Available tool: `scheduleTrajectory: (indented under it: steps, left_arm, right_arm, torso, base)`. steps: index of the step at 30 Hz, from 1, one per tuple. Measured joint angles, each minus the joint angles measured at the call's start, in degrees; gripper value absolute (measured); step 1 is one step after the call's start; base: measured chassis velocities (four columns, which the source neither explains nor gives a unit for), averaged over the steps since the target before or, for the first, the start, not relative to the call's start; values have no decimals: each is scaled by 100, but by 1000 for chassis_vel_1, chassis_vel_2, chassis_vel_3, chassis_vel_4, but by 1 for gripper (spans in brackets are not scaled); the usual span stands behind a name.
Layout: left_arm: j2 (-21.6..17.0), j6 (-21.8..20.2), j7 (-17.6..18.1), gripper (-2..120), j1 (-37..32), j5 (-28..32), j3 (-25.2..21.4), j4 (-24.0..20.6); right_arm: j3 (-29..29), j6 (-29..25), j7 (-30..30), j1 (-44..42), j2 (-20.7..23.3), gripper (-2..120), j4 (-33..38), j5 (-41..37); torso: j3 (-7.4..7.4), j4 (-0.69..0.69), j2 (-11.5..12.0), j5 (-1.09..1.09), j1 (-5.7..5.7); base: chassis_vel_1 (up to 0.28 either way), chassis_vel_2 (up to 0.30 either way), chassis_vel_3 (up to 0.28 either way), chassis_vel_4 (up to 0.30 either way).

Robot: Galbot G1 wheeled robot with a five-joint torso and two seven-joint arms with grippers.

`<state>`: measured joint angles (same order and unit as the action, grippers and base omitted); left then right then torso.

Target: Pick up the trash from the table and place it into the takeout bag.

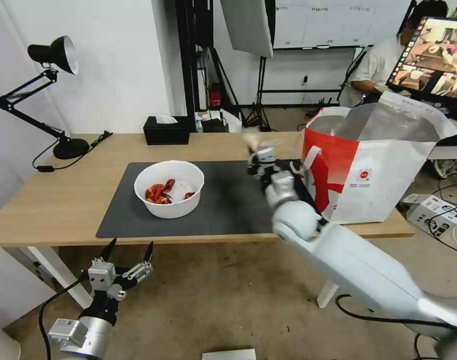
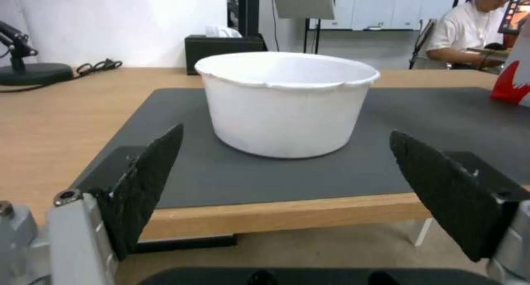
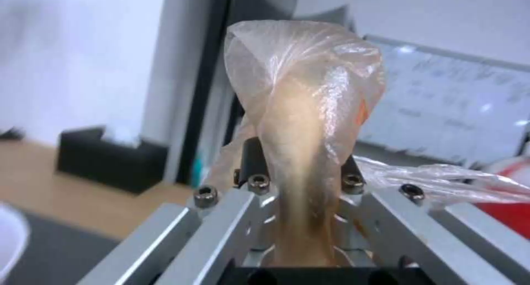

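Note:
A white round bowl point(image 1: 169, 188) point(image 2: 288, 102) with red crayfish shells sits on the dark grey mat point(image 1: 223, 200) of the table point(image 1: 53, 200). My left gripper point(image 1: 129, 250) point(image 2: 287, 181) is held open in front of the table's front edge, facing the bowl. My right gripper point(image 1: 253, 145) point(image 3: 298, 160) is raised over the mat beside the takeout bag point(image 1: 373, 160), shut on a clear-wrapped tan lump point(image 3: 306, 111) point(image 1: 252, 136). The red-and-white bag stands open at the table's right end, foil lining showing.
A black tissue box point(image 1: 166, 130) stands at the table's back edge. A black desk lamp point(image 1: 48, 100) stands at the far left with its cord. A person sits at a monitor behind the bag. Cables lie on the floor at the right.

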<state>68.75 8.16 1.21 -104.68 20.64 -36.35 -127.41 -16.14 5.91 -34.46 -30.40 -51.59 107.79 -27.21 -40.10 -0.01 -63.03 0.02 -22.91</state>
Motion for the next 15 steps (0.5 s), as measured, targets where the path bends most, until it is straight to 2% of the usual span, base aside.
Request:
scheduleTrajectory:
  steps: [3,4,7,8,10,12,15]
  left_arm:
    - [18,-6,5,100,-12,0,0,-34]
    - [18,-6,5,100,-12,0,0,-34]
    - [37,-11,6,100,-15,0,18,-36]
    - [37,-11,6,100,-15,0,18,-36]
    - [43,-16,8,100,-13,-2,73,-44]
    - [44,-22,8,100,-8,-6,99,-52]
    - [43,-43,10,100,10,-19,165,-87]
  right_arm:
    - [344,-2,-305,-139,369,6,434,-9]
    - [344,-2,-305,-139,369,6,434,-9]
    - [658,37,-692,-117,807,6,767,-215]
    - [658,37,-692,-117,807,6,767,-215]
    - [856,257,-965,-4,1114,6,836,-576]
    - [913,363,-1052,30,1192,6,804,-748]
    - [1051,625,-1176,141,1363,6,526,-1508]
  torso:
    - [0,0,0,0,0]
    - [0,0,0,0,0]
    - [0,0,0,0,0]
    - [0,0,0,0,0]
    - [0,0,0,-2,0]
    - [0,0,0,-2,0]
    - [0,0,0,-1,0]
  base:
    - [0,0,0,0]
    - [0,0,0,0]
    - [0,0,0,0]
    - [0,0,0,0]
    - [0,0,0,0]
    - [0,0,0,0]
    - [0,0,0,0]
